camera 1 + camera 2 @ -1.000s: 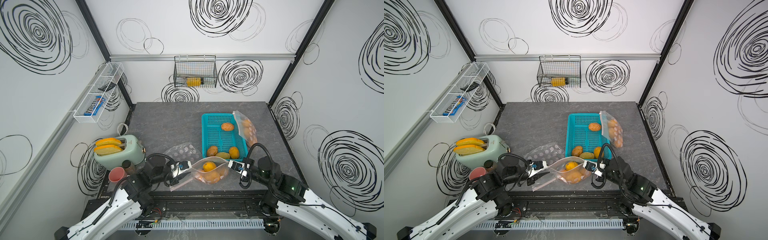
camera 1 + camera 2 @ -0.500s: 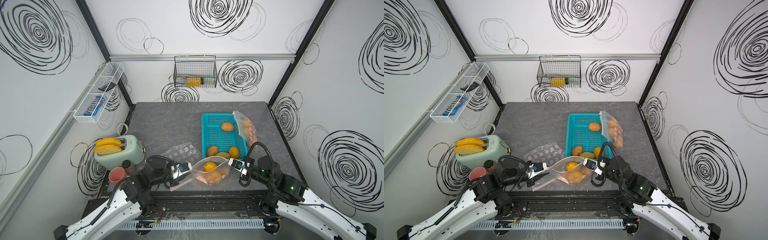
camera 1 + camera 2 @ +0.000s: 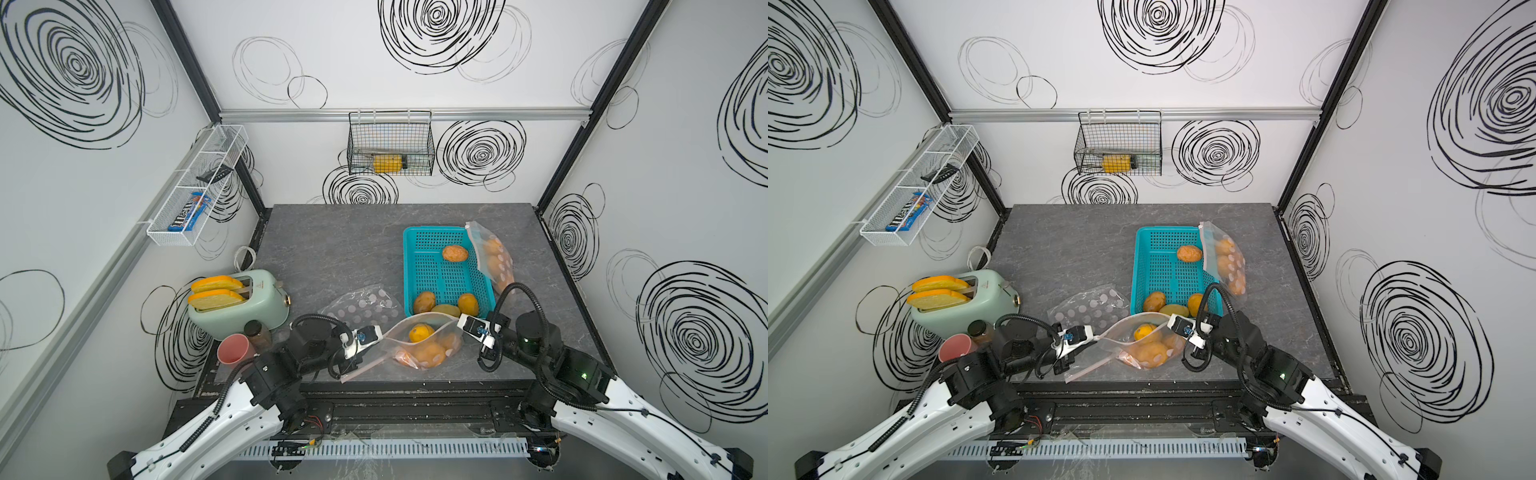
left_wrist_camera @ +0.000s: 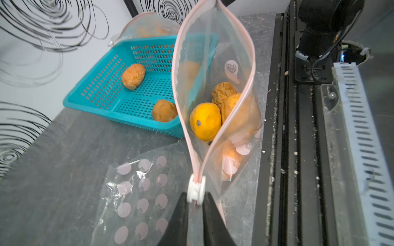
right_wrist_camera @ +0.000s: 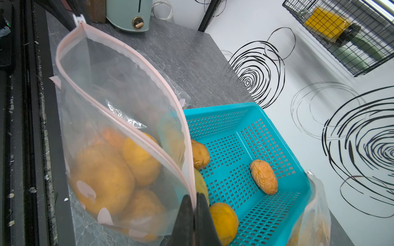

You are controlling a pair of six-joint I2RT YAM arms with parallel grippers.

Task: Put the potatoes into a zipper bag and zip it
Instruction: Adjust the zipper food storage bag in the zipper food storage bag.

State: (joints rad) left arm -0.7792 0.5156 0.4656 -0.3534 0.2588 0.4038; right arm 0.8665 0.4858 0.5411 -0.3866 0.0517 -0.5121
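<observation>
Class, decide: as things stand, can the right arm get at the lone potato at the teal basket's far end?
Probably not. The right gripper is shut on the rim of the open zipper bag, so it must let go first. Otherwise the lone potato lies uncovered in the teal basket.

The robot has two arms. The left arm (image 3: pixel 232 411) and the right arm (image 3: pixel 631 399) are white low down and black higher up. A fat black cable (image 3: pixel 515 286) loops over each wrist. A tiny green light (image 3: pixel 585 375) shines on the right arm. The left gripper (image 4: pixel 195 198) and the right gripper (image 5: pixel 194 198) have black pointy fingers (image 4: pixel 177 221) and a white block (image 3: pixel 376 332) with a blue bit.
</observation>
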